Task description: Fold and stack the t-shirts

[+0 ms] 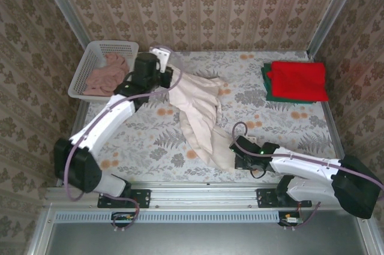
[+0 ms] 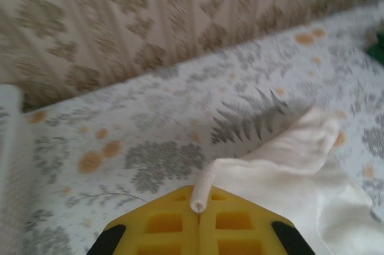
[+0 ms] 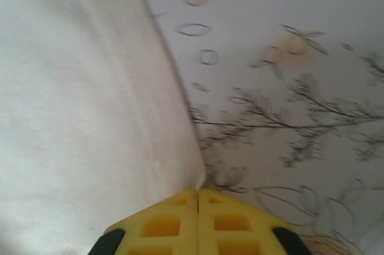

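The cream-white t-shirt (image 1: 201, 114) hangs stretched in a long strip between my two grippers, across the middle of the table. My left gripper (image 1: 168, 78) holds its far end near the basket. In the left wrist view the yellow jaws (image 2: 198, 208) are shut on a ribbed edge of the cream cloth (image 2: 288, 171). My right gripper (image 1: 236, 154) holds the near end by the front edge. The right wrist view shows its jaws (image 3: 198, 192) shut on a corner of the shirt (image 3: 90, 117). A folded bright red t-shirt (image 1: 299, 80) lies on a folded dark green one (image 1: 268, 90) at the back right.
A white lattice basket (image 1: 90, 57) at the back left holds a pinkish cloth (image 1: 107, 76). Patterned walls close in the back and both sides. The floral table cover (image 1: 282, 126) is bare between the cream shirt and the red stack.
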Robot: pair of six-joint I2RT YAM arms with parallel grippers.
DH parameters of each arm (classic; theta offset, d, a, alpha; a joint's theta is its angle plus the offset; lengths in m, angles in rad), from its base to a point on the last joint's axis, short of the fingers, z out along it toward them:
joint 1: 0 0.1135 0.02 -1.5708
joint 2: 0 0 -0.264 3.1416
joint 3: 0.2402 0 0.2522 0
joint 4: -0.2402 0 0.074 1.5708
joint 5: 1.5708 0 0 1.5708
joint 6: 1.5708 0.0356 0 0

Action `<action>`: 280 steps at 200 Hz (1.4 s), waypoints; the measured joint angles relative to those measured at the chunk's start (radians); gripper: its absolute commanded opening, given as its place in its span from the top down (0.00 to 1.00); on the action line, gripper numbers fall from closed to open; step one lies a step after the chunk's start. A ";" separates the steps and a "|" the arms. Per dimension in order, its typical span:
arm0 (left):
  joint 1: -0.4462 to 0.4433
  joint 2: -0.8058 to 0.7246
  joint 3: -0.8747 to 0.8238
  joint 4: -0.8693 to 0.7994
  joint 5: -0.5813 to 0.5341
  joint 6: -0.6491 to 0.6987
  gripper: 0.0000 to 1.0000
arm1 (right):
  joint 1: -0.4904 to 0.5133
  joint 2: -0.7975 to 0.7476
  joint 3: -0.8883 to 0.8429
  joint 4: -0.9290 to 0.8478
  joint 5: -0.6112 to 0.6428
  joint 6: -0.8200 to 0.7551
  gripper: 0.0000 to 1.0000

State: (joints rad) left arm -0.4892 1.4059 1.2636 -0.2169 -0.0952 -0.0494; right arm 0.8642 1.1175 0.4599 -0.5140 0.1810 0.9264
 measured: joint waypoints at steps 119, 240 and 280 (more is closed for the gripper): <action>0.138 -0.304 0.229 -0.166 -0.283 -0.108 1.00 | -0.358 0.036 1.018 -0.191 0.088 -0.393 1.00; 0.210 0.369 1.201 -0.346 -0.058 0.001 1.00 | -0.690 0.786 2.223 -0.488 -0.093 -0.484 1.00; 0.209 -0.137 0.512 -0.163 -0.071 -0.038 1.00 | -0.690 0.337 1.446 -0.274 -0.123 -0.486 1.00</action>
State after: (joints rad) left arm -0.2802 1.2690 1.7760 -0.3798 -0.1665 -0.0872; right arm 0.1745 1.4548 1.9060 -0.7879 0.0582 0.4408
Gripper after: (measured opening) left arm 0.054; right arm 0.067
